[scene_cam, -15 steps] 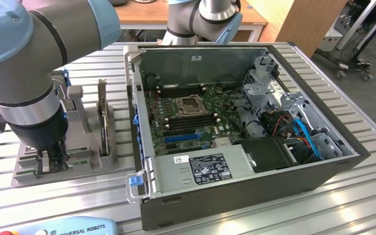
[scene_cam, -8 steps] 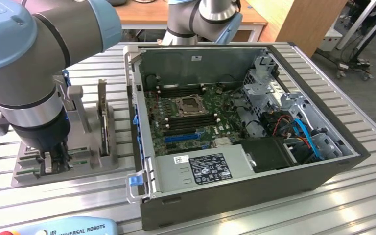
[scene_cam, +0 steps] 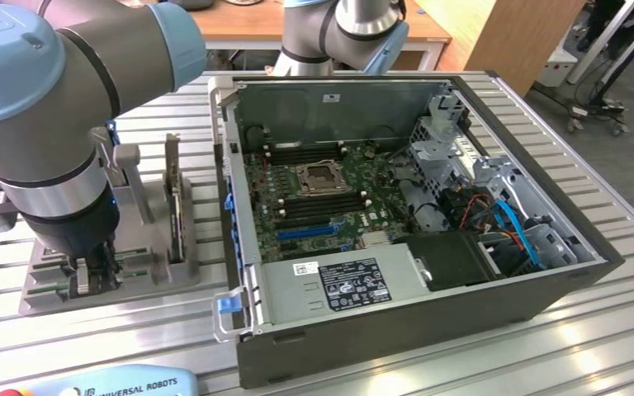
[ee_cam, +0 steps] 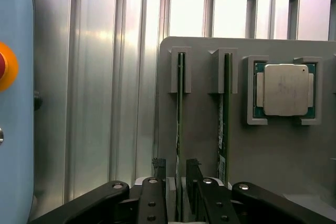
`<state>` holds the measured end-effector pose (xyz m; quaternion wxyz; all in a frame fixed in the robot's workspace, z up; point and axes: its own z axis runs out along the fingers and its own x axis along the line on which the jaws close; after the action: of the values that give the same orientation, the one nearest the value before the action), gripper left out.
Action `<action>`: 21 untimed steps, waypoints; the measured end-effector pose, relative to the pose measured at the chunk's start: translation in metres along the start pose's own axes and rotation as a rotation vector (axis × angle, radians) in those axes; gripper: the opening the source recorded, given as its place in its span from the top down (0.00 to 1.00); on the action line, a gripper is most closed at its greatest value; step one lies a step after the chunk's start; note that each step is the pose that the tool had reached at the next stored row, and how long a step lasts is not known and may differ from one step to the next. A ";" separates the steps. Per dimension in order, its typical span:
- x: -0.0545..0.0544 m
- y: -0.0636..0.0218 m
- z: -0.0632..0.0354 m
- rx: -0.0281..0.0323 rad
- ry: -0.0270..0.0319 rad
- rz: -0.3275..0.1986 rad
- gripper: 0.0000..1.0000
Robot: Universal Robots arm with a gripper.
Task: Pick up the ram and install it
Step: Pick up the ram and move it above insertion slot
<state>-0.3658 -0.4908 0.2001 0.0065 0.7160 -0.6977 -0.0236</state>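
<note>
We are at the pick-up step, with the grasp not yet made. The gripper (ee_cam: 177,178) is open over the holder (ee_cam: 202,129), one finger either side of the ram (ee_cam: 180,114), which stands on edge in its slot and, as far as we can tell, clear of both fingers. In the exterior view the holder lies at about eight o'clock, just beside the case (scene_cam: 537,301). We judge the next move calls for a square squeeze on the stick's flat faces and a straight pull along the slot — any tilt could bind it. The holder also carries a second stick (ee_cam: 222,124) in the neighbouring slot and a CPU (ee_cam: 285,89) in a recess. The open case holds the motherboard (scene_cam: 333,206) with its bare socket (scene_cam: 323,177).
</note>
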 end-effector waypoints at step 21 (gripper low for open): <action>-0.002 -0.0014 0.0002 0.0001 -0.0001 0.000 0.71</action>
<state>-0.3645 -0.4885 0.2000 0.0064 0.7160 -0.6977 -0.0236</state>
